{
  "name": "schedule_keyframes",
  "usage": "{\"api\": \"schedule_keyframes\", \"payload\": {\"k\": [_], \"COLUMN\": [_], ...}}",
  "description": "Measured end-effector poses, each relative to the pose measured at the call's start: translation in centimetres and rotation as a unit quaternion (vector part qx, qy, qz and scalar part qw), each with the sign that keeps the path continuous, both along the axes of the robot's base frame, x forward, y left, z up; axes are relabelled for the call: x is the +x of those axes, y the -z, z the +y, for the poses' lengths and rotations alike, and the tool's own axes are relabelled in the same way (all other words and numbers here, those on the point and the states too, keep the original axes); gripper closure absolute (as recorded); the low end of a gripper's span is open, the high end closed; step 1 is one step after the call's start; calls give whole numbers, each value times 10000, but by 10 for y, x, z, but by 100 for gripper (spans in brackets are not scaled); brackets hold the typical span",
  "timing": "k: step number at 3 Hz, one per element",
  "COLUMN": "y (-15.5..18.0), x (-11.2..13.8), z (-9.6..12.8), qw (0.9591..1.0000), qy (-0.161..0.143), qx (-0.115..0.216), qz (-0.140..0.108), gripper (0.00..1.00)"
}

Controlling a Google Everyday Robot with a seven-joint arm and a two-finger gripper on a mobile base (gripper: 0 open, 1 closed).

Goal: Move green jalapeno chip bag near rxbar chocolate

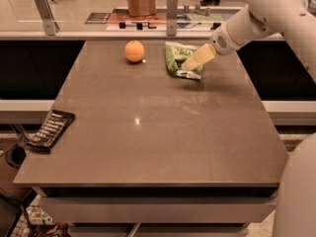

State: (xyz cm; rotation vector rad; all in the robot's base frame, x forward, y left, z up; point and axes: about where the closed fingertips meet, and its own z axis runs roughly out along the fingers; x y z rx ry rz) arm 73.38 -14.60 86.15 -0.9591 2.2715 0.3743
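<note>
Task status: early. The green jalapeno chip bag (175,58) sits at the far side of the surface (163,132), right of centre and just beside an orange fruit (134,51). The rxbar chocolate (51,129) lies at the near left edge, well apart from the bag, with most of the bare surface between them. We judge that none of the carry is done and the whole diagonal move toward the bar remains.

End effector (191,63): at the bag, on its right side, reaching in from the arm (256,19) that comes down from the upper right. It overlaps the bag's right half. We cannot tell whether it is open or closed, but it is not gripping the bag. Contact looks likely, but there is no grasp yet.

Hard to make out:
- The part of the bag under the end effector is hidden.
- We cannot tell whether the bag rests flat on the surface or is tipped up a little on its near edge.
- The arm is cut off at the right border, and a pale part of the robot fills the lower right corner, also cut off.
- The bar lies very close to the rim, and we cannot tell whether it overhangs.
- Lettering on the bag and the bar shows only as pale marks.
</note>
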Motion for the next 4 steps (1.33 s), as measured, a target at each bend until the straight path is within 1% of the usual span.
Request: {"api": "schedule_keyframes", "payload": {"k": [1,2,3,4], "y": [11,28,29,53], "x": [14,19,19,10], "z": [-7,-3,-2,23], "qw": [9998,9995,9995,9992], "qy": [157,156,155,-103], "qx": [-88,-76,-73,55], "qz": [113,249,260,395], "gripper": [0,0,0,18]}}
